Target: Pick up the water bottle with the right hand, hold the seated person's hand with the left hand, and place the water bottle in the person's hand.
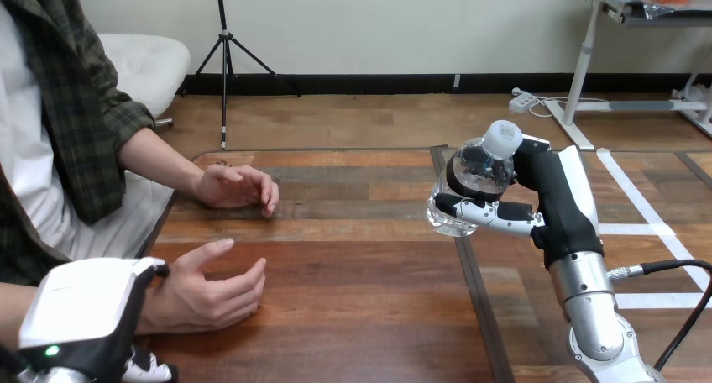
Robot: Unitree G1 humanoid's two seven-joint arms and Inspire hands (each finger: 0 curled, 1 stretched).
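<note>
Aloft, right hand (550,190) grips white-capped water bottle (482,170).

The left hand (84,312), cut by the bottom edge, hides the person's near wrist, so any grip cannot be told.

**Black, white and silver**

The right hand (547,191) is showing a black body, a white back shell and black-and-white fingers (489,220); its forearm (588,297) is gleaming silver. The left hand (84,309) is wearing a white shell over black, a green light (52,350) glowing.
</note>
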